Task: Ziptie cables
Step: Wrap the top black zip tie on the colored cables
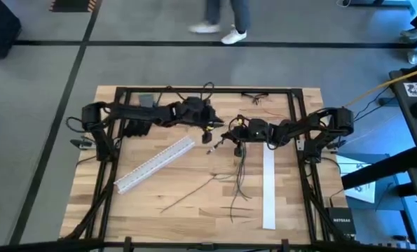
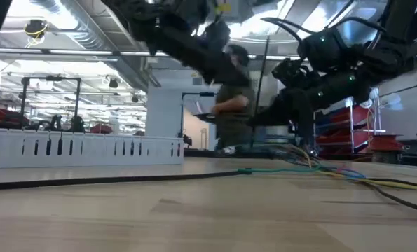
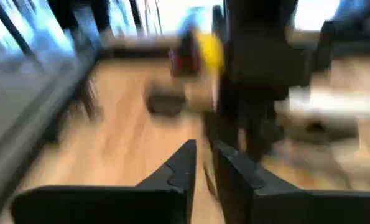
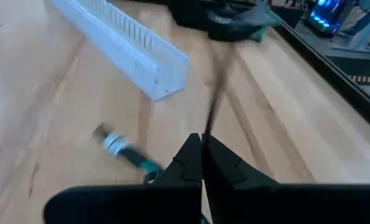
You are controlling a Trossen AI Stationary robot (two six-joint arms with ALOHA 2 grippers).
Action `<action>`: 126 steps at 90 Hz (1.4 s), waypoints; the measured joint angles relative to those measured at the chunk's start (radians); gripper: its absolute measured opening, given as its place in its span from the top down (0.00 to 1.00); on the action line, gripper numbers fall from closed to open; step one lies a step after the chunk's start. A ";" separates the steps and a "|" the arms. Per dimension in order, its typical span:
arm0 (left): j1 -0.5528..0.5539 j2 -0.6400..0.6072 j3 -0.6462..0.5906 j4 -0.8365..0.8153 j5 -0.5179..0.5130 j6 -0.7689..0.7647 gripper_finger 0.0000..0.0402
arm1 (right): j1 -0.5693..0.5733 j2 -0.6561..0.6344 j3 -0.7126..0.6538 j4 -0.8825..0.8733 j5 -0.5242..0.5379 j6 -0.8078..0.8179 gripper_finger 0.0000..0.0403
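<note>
Right end effector [image 4: 201, 149] pinched on a cable [image 4: 217, 93], lifted near bench [image 1: 194, 203] centre. Left end effector [image 3: 203, 163] slightly apart, empty, just beside it. White slotted strip [image 1: 155, 163] lies close left of the cables [image 1: 237, 178].

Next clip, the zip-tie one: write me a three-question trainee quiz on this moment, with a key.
1. True or false: the right gripper is shut on a strand of the cables.
2. How many white slotted strips lie on the table? A) one B) two C) three
3. Fill in: the white strip below the left gripper lies ____, while the other strip runs straight down the picture.

Key: 1 true; 2 A; 3 diagonally.
</note>
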 joint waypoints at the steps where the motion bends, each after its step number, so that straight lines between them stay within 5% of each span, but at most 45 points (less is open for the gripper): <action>1: 0.000 -0.002 0.002 -0.001 0.000 0.000 0.81 | 0.000 0.000 0.000 -0.001 0.000 0.000 1.00; 21: -0.002 0.020 -0.005 -0.112 0.065 -0.009 0.71 | 0.000 -0.002 0.000 0.006 0.000 -0.001 1.00; 75: -0.037 0.163 -0.002 0.184 0.080 0.001 0.68 | 0.000 -0.004 0.003 0.014 0.005 -0.004 1.00; 84: -0.036 0.169 -0.003 0.174 0.045 0.033 0.73 | 0.000 -0.004 0.003 0.013 0.005 -0.004 1.00; 100: -0.043 0.164 -0.004 0.191 0.013 0.119 0.97 | 0.000 -0.004 0.003 0.015 0.005 -0.004 1.00; 126: -0.079 0.115 -0.007 0.166 -0.090 0.215 1.00 | 0.001 -0.007 0.007 0.002 0.007 -0.001 1.00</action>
